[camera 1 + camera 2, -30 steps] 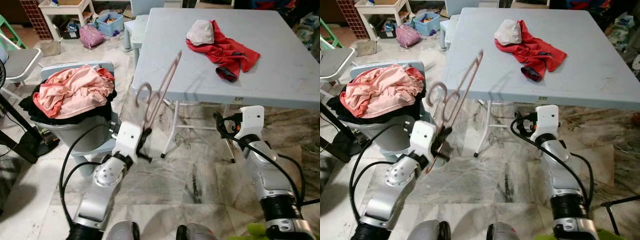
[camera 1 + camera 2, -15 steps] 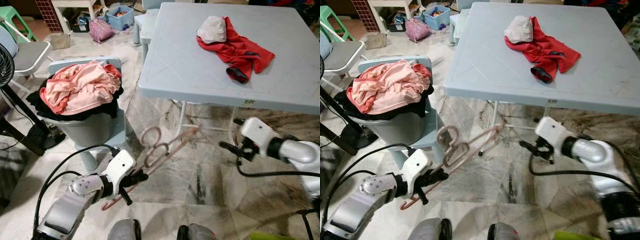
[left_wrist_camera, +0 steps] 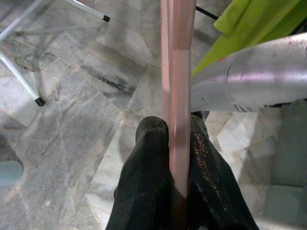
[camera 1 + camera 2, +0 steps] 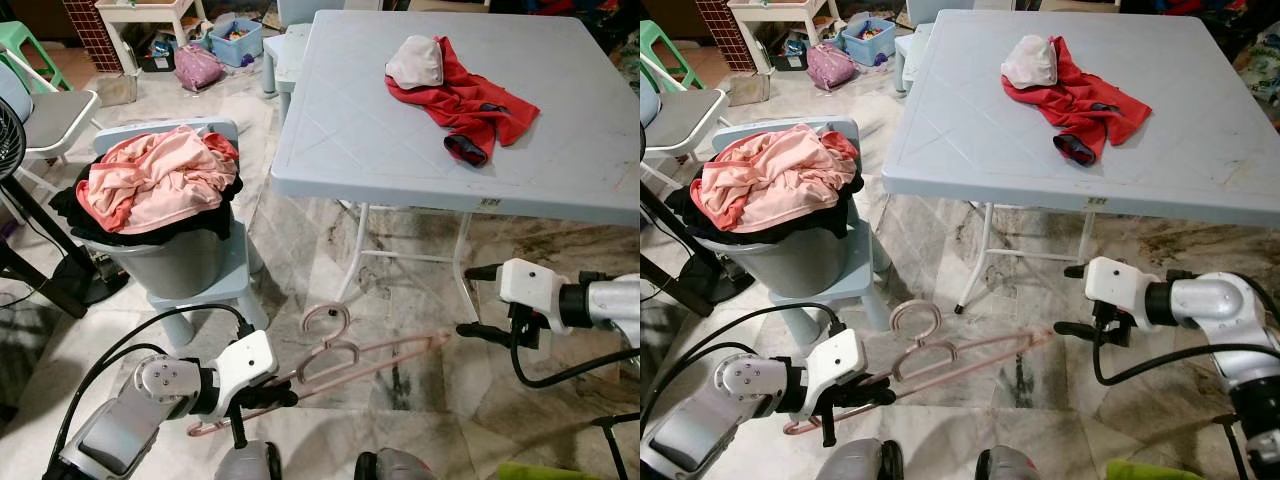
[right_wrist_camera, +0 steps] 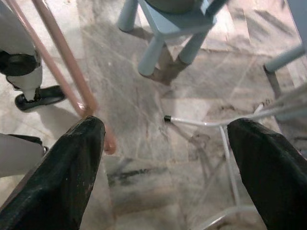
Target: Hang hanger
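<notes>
One pink hanger is held low over the marble floor, lying almost flat with its hook toward the table. My left gripper (image 4: 262, 397) is shut on its near end; the left wrist view shows both fingers (image 3: 148, 191) pinching the pink bar (image 3: 180, 96). My right gripper (image 4: 478, 303) stands open just past the hanger's far tip, its fingers (image 5: 72, 172) wide apart with the pink tip (image 5: 91, 112) beside one finger, not between them.
A pale blue folding table (image 4: 400, 150) carries a red garment (image 4: 465, 100) and a white cap (image 4: 415, 62). A grey bin heaped with pink laundry (image 4: 160, 180) sits on a blue stool at left. A fan stand (image 4: 40, 270) and chair are further left.
My left arm has lowered the hanger further and laid it flatter over the floor. My right gripper has dropped slightly beside the hanger's far tip. The camera shifted a little.
</notes>
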You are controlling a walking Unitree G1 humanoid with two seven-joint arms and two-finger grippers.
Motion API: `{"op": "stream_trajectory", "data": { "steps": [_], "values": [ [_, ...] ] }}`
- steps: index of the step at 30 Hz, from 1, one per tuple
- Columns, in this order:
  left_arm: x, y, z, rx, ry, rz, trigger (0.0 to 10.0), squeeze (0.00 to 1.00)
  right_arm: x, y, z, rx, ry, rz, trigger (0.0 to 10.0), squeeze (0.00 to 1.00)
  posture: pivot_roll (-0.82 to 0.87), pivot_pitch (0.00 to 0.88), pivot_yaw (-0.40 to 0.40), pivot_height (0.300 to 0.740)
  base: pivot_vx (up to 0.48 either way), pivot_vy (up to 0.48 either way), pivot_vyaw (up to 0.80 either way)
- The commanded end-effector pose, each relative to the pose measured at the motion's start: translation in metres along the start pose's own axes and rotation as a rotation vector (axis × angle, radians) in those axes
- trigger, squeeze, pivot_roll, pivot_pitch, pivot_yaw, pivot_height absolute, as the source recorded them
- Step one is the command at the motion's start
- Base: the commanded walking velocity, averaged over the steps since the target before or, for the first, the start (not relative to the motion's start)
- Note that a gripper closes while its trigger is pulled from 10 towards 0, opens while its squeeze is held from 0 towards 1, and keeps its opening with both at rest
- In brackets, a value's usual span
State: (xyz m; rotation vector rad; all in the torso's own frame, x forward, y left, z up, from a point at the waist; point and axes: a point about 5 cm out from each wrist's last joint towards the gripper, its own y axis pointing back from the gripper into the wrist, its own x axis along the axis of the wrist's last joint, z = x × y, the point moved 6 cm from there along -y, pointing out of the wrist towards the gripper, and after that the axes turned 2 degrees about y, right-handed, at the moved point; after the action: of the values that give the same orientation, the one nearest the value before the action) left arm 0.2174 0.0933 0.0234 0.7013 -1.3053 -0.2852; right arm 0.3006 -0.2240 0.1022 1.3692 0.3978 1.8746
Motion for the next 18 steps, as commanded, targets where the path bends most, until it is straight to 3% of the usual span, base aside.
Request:
{"op": "stream_trajectory", "data": {
  "steps": [1,8,11,18],
  "values": [
    [-0.001,0.003,-0.002,-0.01,-0.036,-0.016,10.0,0.0,0.009,-0.003,-0.012,0.111,0.011,0.027,10.0,0.0,-0.02,0.081,0.022,0.74,0.0,0.0,0.0],
    [-0.005,0.005,-0.006,-0.023,-0.116,-0.042,10.0,0.0,0.005,0.007,-0.031,0.285,0.008,-0.018,10.0,0.0,-0.03,0.079,0.02,0.74,0.0,0.0,0.0],
    [-0.001,0.004,-0.013,-0.01,-0.13,-0.023,10.0,0.0,0.01,0.004,-0.027,0.272,0.017,0.0,10.0,0.0,-0.03,0.08,0.021,0.74,0.0,0.0,0.0],
    [0.008,-0.001,-0.024,-0.007,-0.181,0.007,10.0,0.0,0.022,-0.011,-0.034,0.287,0.012,0.047,10.0,0.0,-0.03,0.081,0.029,0.74,0.0,0.0,0.0]
  ]
}}
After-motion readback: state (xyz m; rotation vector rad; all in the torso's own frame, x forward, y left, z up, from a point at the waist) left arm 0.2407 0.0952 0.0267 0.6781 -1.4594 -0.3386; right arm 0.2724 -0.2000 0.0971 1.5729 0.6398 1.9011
